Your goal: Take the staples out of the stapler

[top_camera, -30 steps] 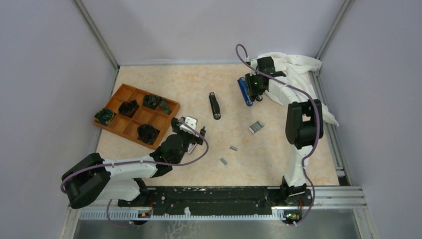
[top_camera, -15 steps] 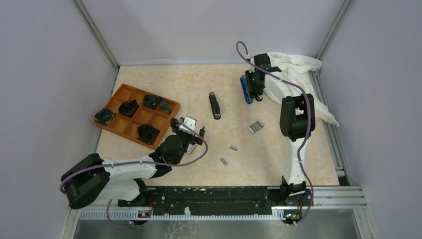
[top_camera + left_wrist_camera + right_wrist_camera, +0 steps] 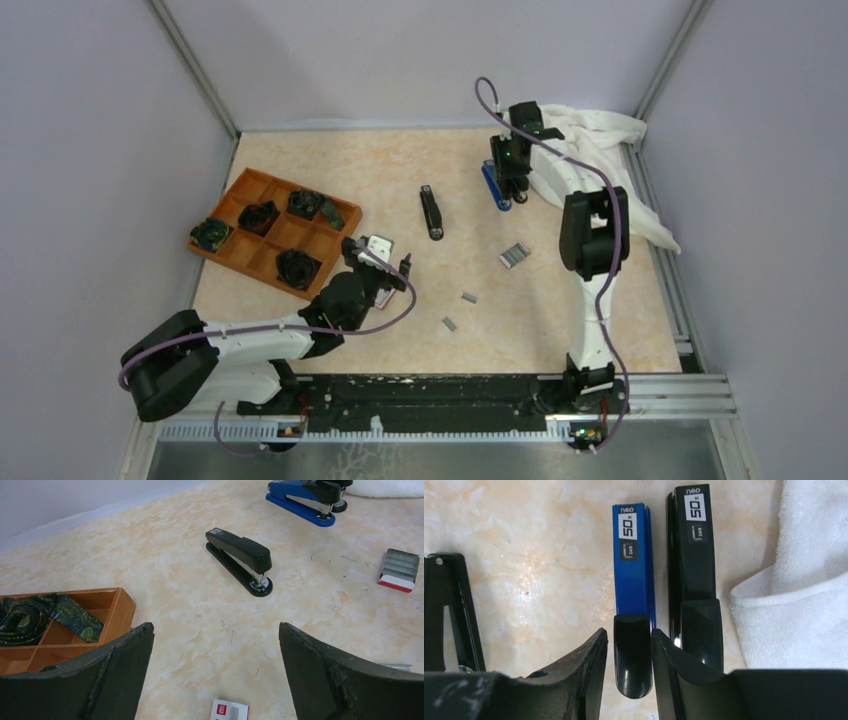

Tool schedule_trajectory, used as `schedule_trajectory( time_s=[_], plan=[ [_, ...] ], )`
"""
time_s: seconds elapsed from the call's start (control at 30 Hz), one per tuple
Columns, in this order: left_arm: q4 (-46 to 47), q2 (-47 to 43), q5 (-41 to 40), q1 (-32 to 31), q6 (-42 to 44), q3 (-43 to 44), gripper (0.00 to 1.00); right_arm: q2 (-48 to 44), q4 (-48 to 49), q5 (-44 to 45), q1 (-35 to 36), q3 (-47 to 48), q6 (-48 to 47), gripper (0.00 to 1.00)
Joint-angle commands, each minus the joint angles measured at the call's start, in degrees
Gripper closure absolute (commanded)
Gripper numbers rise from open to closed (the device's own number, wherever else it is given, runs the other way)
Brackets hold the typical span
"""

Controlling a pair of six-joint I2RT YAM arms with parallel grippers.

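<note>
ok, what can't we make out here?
- Right wrist: whether the right gripper grips or just flanks the blue stapler; gaps too thin.
- Top: black stapler beside it, hidden under that gripper.
- Right wrist: black part at left, cut off by the edge.
- All views: whether any stapler is loaded; no magazine shows.

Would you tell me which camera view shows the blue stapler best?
The right wrist view: it shows the blue stapler close from above, label readable. The top external view shows it small, partly under the right gripper; the left wrist view catches it far off at the top edge.
</note>
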Motion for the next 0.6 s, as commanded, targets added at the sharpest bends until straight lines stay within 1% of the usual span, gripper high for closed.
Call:
schedule_trajectory(
  time_s=[0.0, 0.2, 0.33, 0.57],
  plan=[
    [2.4, -1.1, 0.3, 0.1, -0.1, -0.6, 0.01, -0.6, 1.9, -0.7, 0.5, 4.5, 1.0, 0.6],
    [2.6, -1.3, 0.3, 0.1, 0.0, -0.8, 0.01, -2.8, 1.4, -2.9, 0.5, 4.4, 1.0, 0.59],
    [2.7, -1.3, 0.3, 0.1, 0.0, -0.8, 0.01, -7.5, 4.0, -7.5, 0.4, 0.2, 0.1, 0.59],
    [2.9, -1.5, 0.3, 0.1, -0.1, -1.1, 0.01, -17.1, 10.1, -28.2, 0.5, -10.3, -4.1, 0.59]
  ],
)
